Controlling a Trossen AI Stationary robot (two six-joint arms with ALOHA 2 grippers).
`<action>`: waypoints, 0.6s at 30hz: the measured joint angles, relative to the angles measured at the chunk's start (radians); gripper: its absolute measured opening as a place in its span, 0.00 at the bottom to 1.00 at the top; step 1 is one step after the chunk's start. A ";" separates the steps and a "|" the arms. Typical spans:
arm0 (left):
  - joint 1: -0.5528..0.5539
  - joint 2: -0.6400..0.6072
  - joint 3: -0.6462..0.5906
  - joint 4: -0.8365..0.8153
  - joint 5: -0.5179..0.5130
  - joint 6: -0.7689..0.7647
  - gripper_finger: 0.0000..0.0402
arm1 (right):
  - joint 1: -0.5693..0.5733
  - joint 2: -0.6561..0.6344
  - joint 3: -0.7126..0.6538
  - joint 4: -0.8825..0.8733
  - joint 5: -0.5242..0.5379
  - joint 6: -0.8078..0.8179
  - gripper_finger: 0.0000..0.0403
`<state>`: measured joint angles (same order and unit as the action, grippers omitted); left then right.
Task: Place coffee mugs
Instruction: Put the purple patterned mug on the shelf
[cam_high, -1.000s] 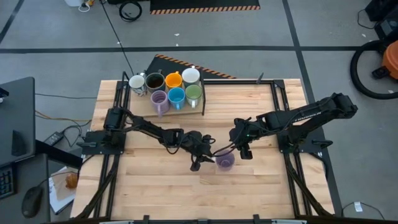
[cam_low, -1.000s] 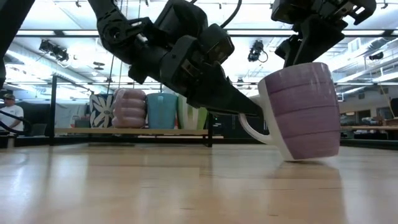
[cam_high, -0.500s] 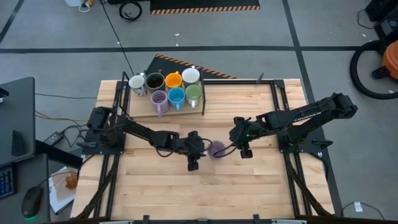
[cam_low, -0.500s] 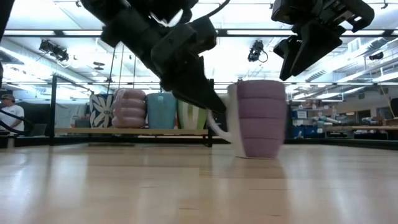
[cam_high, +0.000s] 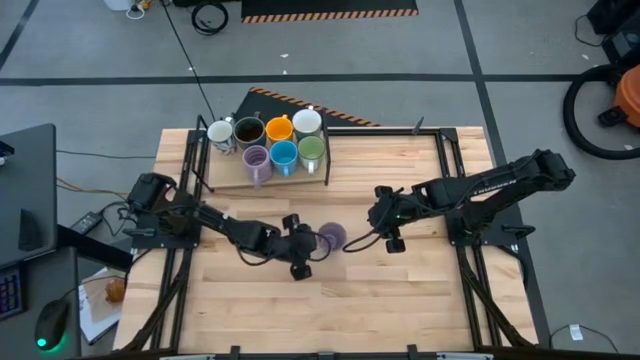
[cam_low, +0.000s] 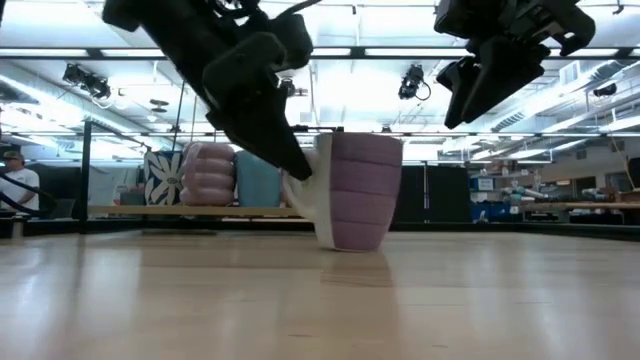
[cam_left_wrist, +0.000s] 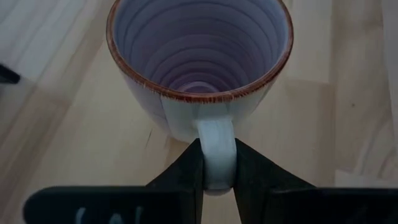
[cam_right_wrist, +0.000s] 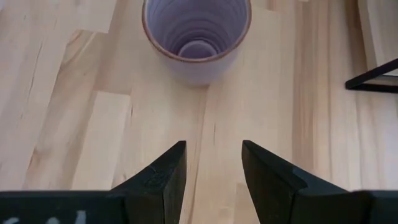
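Left gripper (cam_left_wrist: 217, 171) jaws pinching lavender mug (cam_high: 331, 237) by handle only, mid-worktop (cam_high: 400, 300). My worry: thin grip, mug swings or slips. Right gripper (cam_right_wrist: 211, 165) jaws apart, holding nothing, just beside.

Grey concrete floor (cam_high: 400, 40) with dark seam lines, hazard-striped mat (cam_high: 330, 14) at far edge. Light wood plank table (cam_high: 400, 310). Black desk (cam_high: 25, 200) at left side. Ceiling strip lights (cam_low: 400, 52), distant shelving beyond.
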<state>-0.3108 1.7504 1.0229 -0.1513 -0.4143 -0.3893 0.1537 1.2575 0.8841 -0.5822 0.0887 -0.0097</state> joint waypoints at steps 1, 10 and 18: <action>-0.006 0.000 0.000 -0.009 -0.011 -0.011 0.16 | -0.003 0.000 0.000 0.002 0.000 -0.002 0.40; -0.068 -0.081 -0.180 0.137 -0.098 -0.180 0.16 | -0.014 0.000 0.000 0.016 -0.002 -0.016 0.40; -0.154 -0.282 -0.295 -0.014 -0.247 -0.421 0.16 | -0.014 0.000 0.000 0.044 -0.003 -0.017 0.40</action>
<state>-0.4647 1.4687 0.7278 -0.1649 -0.6617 -0.8106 0.1398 1.2572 0.8841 -0.5382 0.0853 -0.0265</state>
